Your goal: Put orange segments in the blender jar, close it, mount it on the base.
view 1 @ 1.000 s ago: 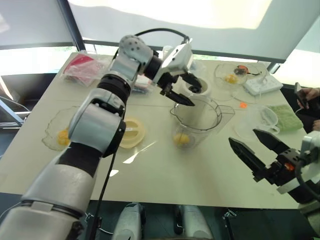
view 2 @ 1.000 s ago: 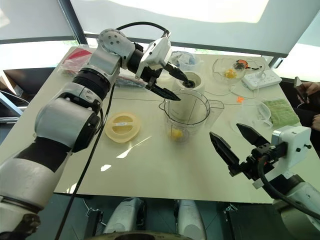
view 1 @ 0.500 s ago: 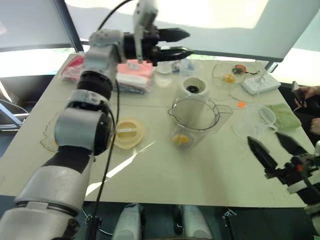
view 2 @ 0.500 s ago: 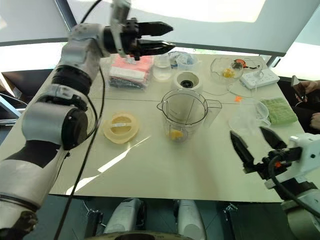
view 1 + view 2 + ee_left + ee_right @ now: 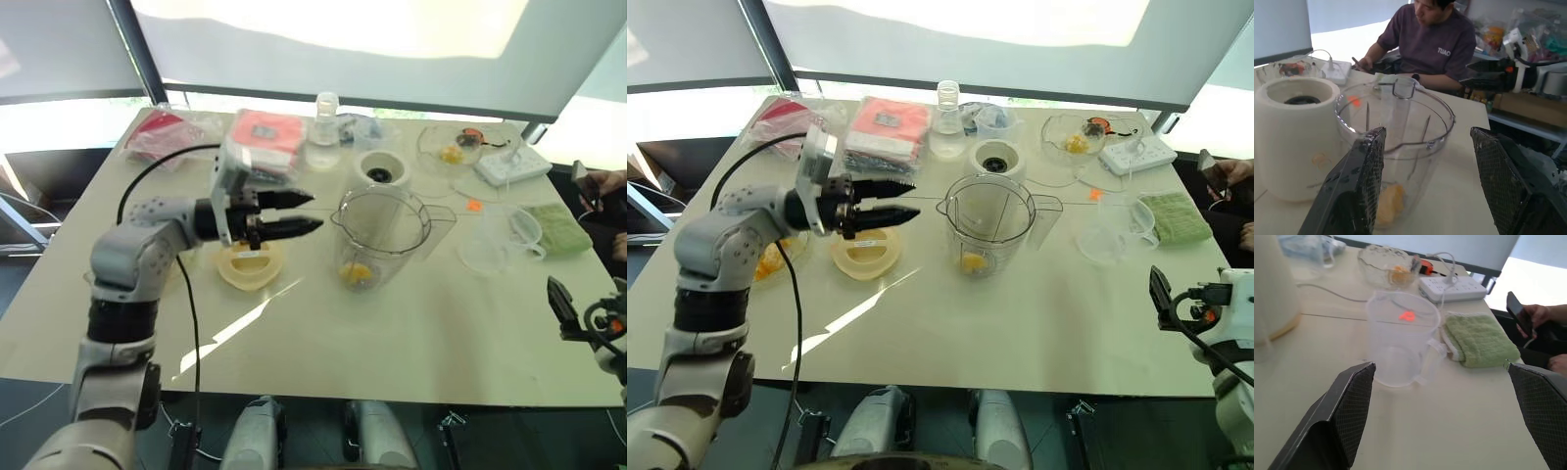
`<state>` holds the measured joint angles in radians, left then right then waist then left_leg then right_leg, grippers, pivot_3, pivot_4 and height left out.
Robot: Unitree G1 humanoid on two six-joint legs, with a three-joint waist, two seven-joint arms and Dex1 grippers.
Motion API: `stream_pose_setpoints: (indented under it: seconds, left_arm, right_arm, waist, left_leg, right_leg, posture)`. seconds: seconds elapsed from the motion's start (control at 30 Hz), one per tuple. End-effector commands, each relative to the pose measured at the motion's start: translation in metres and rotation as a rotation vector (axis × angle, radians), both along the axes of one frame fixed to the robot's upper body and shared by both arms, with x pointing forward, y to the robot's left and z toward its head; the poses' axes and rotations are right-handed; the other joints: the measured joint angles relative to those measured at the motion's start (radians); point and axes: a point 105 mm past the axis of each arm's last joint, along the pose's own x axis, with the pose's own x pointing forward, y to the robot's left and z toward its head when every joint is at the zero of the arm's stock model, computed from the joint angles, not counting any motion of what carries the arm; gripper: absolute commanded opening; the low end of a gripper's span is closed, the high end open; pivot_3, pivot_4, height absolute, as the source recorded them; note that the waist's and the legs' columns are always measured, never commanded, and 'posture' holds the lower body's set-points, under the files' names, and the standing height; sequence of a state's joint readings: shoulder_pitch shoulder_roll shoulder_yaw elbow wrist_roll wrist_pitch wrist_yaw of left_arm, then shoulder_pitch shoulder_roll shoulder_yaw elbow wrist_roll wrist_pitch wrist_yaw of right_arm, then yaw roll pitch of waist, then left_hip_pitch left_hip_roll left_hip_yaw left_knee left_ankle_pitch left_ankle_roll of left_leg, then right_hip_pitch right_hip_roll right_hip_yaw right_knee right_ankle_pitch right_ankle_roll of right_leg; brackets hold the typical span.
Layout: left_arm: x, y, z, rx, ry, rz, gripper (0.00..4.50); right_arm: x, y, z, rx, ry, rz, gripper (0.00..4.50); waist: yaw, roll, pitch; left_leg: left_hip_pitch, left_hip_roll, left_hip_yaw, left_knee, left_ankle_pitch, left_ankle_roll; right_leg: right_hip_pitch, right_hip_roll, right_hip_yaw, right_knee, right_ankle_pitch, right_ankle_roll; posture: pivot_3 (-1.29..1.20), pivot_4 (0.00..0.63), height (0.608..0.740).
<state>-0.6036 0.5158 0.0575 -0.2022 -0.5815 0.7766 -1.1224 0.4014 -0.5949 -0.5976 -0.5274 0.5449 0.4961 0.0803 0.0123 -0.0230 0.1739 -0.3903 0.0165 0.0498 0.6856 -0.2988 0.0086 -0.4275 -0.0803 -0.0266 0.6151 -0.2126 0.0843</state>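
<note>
Back from over the blender jar (image 5: 382, 238) swings the left gripper (image 5: 302, 213), empty, parted; lid (image 5: 252, 265) probably next.

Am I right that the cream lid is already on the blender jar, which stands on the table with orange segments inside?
Not quite. The blender jar is open-topped; the cream lid lies flat on the table beside it, under the left claw, as both eye views show. The orange segments are inside the jar.
</note>
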Motion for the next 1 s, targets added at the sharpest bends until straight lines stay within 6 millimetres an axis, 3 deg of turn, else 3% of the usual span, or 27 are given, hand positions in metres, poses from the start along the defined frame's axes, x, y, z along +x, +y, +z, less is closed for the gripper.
stream_pose_setpoints:
  seconds: [0.03,0.33,0.53,1.0]
  left_arm:
    - [-0.006,0.004,0.002,0.055,-0.074,0.014,2.85]
    - [-0.007,0.023,-0.014,0.191,-0.115,0.089,2.85]
    - [-0.015,0.035,-0.01,0.203,-0.108,0.126,2.85]
    - [-0.013,0.034,-0.005,0.191,-0.135,0.178,2.85]
  right_arm:
    - [0.015,-0.007,-0.017,-0.014,0.026,-0.011,4.5]
    - [0.054,-0.029,-0.039,0.009,-0.021,-0.123,4.5]
    - [0.073,-0.035,-0.049,0.026,-0.039,-0.141,4.5]
    - [0.102,-0.047,-0.056,0.009,-0.073,-0.191,4.5]
  waist:
    - [-0.001,0.001,0.0]
    - [-0.003,0.004,-0.001]
    - [-0.006,0.006,-0.001]
    - [-0.028,0.007,-0.001]
  left_leg:
    - [0.0,0.0,0.0,0.0,0.0,0.0]
    - [0.0,-0.001,0.001,-0.001,0.0,0.0]
    - [0.0,-0.001,0.001,-0.001,0.0,0.0]
    - [0.0,-0.001,0.002,-0.001,0.0,0.0]
  right_leg:
    - [0.0,0.0,0.0,0.0,0.0,0.0]
    - [0.0,0.0,0.0,-0.001,0.0,0.0]
    - [0.0,0.0,0.0,-0.001,0.0,0.001]
    - [0.0,0.0,0.001,-0.001,0.0,0.001]
  posture:
    - [0.0,0.15,0.74]
    - [0.0,0.15,0.74]
    - [0.0,0.15,0.74]
    - [0.0,0.15,0.74]
